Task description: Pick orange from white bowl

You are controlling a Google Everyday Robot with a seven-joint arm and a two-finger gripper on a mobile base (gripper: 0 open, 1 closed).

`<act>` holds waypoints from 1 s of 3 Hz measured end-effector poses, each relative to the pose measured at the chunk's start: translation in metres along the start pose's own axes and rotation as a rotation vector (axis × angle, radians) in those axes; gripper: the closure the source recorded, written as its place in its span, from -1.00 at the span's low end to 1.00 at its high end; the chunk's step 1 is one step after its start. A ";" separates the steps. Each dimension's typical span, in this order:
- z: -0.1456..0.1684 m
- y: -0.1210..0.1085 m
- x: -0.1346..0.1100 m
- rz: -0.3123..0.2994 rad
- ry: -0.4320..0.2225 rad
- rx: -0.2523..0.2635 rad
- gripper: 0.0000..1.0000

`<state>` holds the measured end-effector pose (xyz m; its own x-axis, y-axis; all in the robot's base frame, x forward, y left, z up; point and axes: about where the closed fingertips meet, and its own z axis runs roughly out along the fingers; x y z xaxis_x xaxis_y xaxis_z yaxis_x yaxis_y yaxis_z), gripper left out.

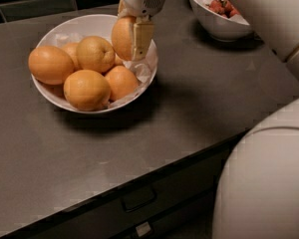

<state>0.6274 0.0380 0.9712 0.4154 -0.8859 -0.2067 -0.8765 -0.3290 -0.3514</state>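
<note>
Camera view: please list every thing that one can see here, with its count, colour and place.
orange: one, deep orange, between the gripper's fingers, over the right part of the white bowl
other oranges: at least five, orange to yellow-orange, inside the white bowl
white bowl: one, white, wide, on the left of the counter
paper: white, crumpled, lining the white bowl
small bowl: one, white, at the back right of the counter
berries: several, red, in the small bowl
counter: one, dark grey
drawer: dark, under the counter's front edge
gripper: one, cream, shut on the orange, above the white bowl
arm: white, at the right edge
</note>
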 end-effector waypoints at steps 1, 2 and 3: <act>-0.020 0.001 -0.008 -0.009 0.002 0.062 1.00; -0.045 0.004 -0.013 -0.004 0.000 0.151 1.00; -0.070 0.005 -0.020 -0.003 0.022 0.225 1.00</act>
